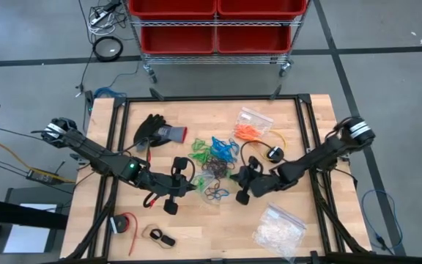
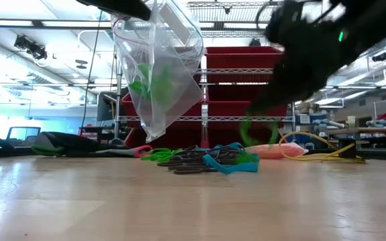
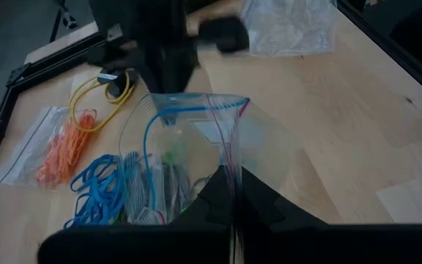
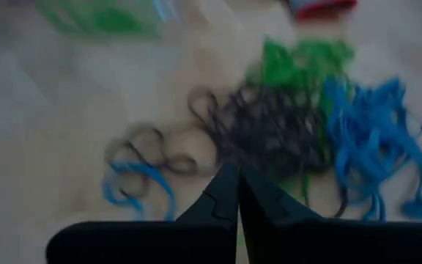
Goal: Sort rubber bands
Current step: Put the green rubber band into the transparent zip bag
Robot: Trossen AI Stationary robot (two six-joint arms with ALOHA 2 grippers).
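Bright, even light from overhead, ceiling strips (image 2: 59, 30) glowing across the room behind. Soft, short shadows under the arms on the pale table (image 1: 218, 227). Mild sheen on the clear bag (image 2: 156, 63), held up against the lights. Heavy motion blur over the right arm (image 2: 313, 47) at table level. Smeared and out of focus from the right wrist, rubber bands (image 4: 291, 132) reduced to fuzzy colour.

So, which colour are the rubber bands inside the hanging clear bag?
Green: the rubber bands in the clear bag show best in the low view.
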